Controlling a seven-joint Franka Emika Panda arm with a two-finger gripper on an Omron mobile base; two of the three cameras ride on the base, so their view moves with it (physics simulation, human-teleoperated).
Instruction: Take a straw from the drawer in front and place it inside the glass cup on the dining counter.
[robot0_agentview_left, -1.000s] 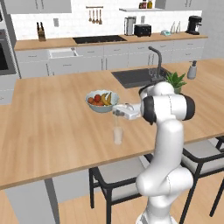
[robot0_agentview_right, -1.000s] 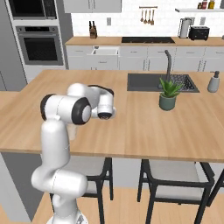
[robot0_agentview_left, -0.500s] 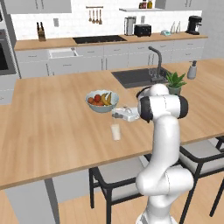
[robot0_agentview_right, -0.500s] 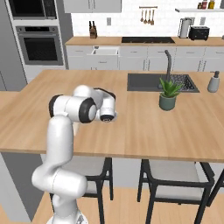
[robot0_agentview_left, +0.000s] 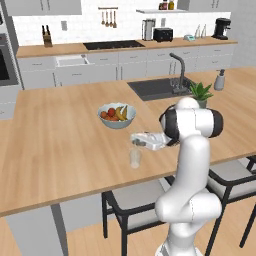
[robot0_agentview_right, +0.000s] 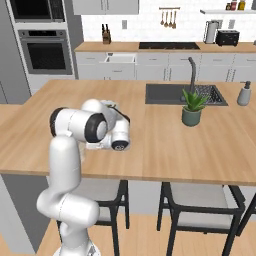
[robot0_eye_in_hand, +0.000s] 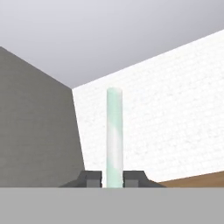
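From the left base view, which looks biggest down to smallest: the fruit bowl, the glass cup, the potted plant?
1. Fruit bowl.
2. Potted plant, though it sits farther from the camera, so this is unsure.
3. Glass cup, clearly the smallest.

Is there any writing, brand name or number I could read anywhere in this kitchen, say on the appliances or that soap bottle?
None: no readable text shows in any view.
The toaster, coffee maker, oven and soap bottle bear no legible marks.
The straw in the gripper is striped pale green and white.
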